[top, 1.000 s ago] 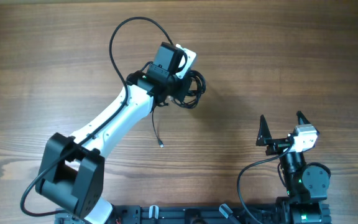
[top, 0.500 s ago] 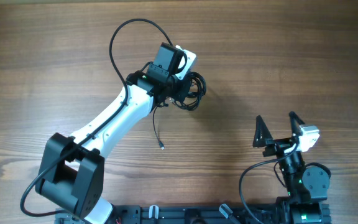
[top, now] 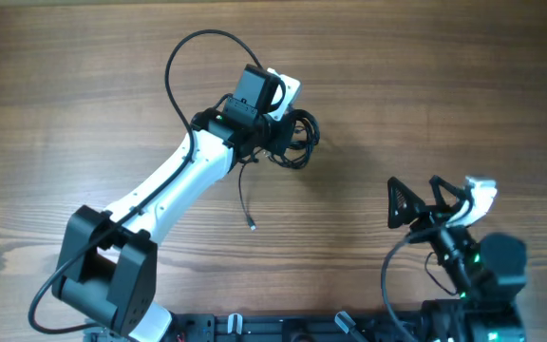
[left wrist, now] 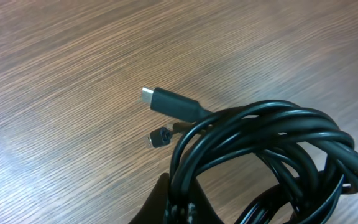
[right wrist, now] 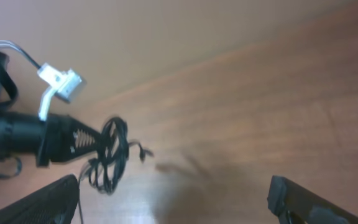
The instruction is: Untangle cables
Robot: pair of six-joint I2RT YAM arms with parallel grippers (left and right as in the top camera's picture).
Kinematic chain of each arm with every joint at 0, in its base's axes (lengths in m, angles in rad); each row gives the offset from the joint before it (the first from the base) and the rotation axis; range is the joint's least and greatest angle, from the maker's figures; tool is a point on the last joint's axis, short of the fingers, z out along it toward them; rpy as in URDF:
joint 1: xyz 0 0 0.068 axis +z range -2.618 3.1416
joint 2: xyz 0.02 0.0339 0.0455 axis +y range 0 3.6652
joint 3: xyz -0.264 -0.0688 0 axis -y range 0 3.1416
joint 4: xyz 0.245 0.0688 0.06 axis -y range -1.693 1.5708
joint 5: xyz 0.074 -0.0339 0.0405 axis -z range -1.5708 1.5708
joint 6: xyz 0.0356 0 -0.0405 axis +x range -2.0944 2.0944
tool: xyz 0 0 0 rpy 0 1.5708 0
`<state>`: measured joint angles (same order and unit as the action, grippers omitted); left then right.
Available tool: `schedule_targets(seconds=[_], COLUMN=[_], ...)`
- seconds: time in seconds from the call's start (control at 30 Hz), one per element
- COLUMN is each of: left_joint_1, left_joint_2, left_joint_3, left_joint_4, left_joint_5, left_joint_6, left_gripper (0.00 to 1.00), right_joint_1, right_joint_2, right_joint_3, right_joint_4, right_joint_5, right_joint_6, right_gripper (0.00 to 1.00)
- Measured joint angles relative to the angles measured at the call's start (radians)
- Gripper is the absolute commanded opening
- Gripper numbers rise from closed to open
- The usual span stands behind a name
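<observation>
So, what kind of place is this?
Probably a robotics lab bench, not a home: a bare wooden table, a left arm and a right arm based at its near edge, and one coiled bundle of black cables.

the left arm (top: 183, 176) has a long white link between black joints and a boxy black shoulder housing (top: 107, 271). a thin black cable (top: 171, 62) loops off it. the right arm (top: 487, 271) is black, with a small green light (top: 478, 256) and a white camera block (top: 480, 195). the right gripper (top: 414, 185) has two triangular black fingers (top: 402, 202).
</observation>
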<state>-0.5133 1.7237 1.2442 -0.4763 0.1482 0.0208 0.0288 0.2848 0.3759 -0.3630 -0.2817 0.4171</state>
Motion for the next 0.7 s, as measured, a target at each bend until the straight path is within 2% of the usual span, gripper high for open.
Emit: schedule_targets(seconds=[0.17, 0.23, 0.3, 0.47, 0.7], left_joint_1=[0.0, 0.0, 0.0, 0.0, 0.0], left_joint_2=[-0.01, -0.023, -0.055, -0.104, -0.17], left_joint_3=[0.0, 0.0, 0.0, 0.0, 0.0], left_joint_4=[0.002, -0.003, -0.006, 0.014, 0.061], left_joint_5=[0.113, 0.189, 0.331, 0.476, 0.541], left_joint_6=[0.017, 0.049, 0.1, 0.148, 0.156], left_gripper=[0.04, 0.04, 0.04, 0.04, 0.04], right_joint_1=[0.001, 0.001, 0.001, 0.002, 0.002], right_joint_2=[0.265, 0.353, 0.413, 0.422, 0.422], right_joint_3=[0.173, 0.203, 0.205, 0.215, 0.216], right_joint_4=[-0.055, -0.023, 0.055, 0.19, 0.245], right_joint_5=[-0.123, -0.193, -0.3, -0.517, -0.707], right_joint_6=[-0.091, -0.112, -0.128, -0.135, -0.135], right_gripper=[1.0, 1.0, 1.0, 1.0, 0.99])
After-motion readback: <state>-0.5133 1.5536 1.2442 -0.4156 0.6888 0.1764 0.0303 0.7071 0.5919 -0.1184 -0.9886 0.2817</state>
